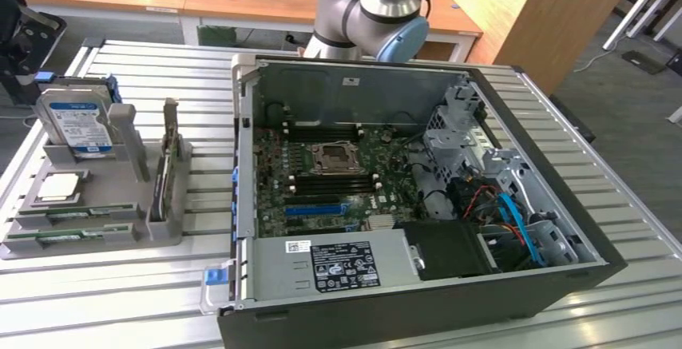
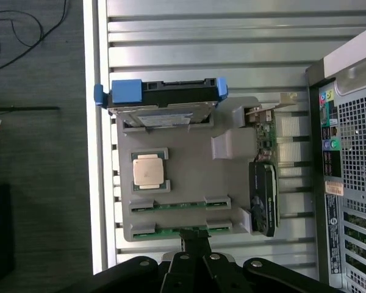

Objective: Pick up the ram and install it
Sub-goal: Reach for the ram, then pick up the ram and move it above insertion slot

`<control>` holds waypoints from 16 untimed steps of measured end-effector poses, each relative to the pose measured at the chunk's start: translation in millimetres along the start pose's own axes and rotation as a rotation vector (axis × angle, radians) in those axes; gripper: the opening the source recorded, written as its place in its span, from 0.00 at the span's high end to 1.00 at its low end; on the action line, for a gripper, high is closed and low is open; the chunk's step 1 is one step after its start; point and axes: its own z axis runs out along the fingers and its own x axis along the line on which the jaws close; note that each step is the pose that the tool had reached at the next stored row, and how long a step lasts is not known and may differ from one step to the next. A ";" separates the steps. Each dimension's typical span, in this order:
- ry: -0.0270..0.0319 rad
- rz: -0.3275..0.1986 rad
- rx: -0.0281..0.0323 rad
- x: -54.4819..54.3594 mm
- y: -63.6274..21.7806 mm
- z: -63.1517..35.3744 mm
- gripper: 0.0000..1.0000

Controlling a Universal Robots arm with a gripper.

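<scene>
**Ram slotted in its holder, gripper clenched and empty**

Nearest in the exterior view, a ram stick lies on edge in the front slot of the grey holder. Its long axis runs across the view, left to right. A second ram stick lies parallel just behind. Farther back sit the processor and the upright hard drive. The open computer case stands beside them. The gripper hangs clenched, holding nothing, above the holder.

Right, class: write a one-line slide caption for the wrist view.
Shut gripper poised at the outermost ram stick in the grey holder, which also carries a processor and hard drive.
</scene>
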 end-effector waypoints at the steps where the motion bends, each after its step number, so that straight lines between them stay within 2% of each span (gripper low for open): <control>1: 0.0000 0.000 0.0000 0.0 0.0 0.0 0.89; 16: 0.0000 0.000 0.0001 -0.2 -1.0 -0.1 0.89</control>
